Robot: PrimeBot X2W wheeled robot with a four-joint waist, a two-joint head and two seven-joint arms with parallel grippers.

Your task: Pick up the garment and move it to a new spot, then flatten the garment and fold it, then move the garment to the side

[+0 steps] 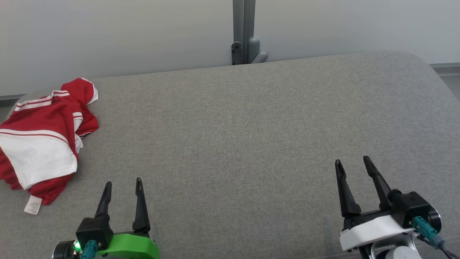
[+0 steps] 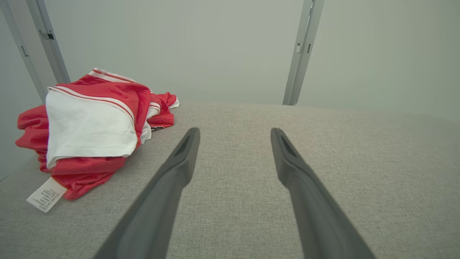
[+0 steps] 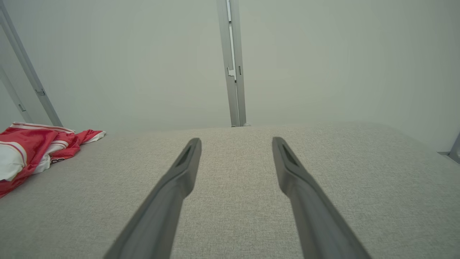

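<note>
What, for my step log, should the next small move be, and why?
Probably reach the open left gripper leftward to the crumpled red-and-white fabric garment: it lies untouched at the grey upholstered surface's left edge, nearer that gripper than the open right gripper.

It looked like a robotics test booth or lab rather than a home. The counter (image 1: 251, 118) was a broad slab wrapped in plain grey fabric, with rounded far corners. Just behind its far edge stood pale, plain wall panels (image 1: 107, 36), joined by a grey metal post (image 1: 244, 21) with a bracket (image 1: 236, 53) at its foot. A crumpled red and white garment (image 1: 43, 136) lay at the counter's left edge.
</note>
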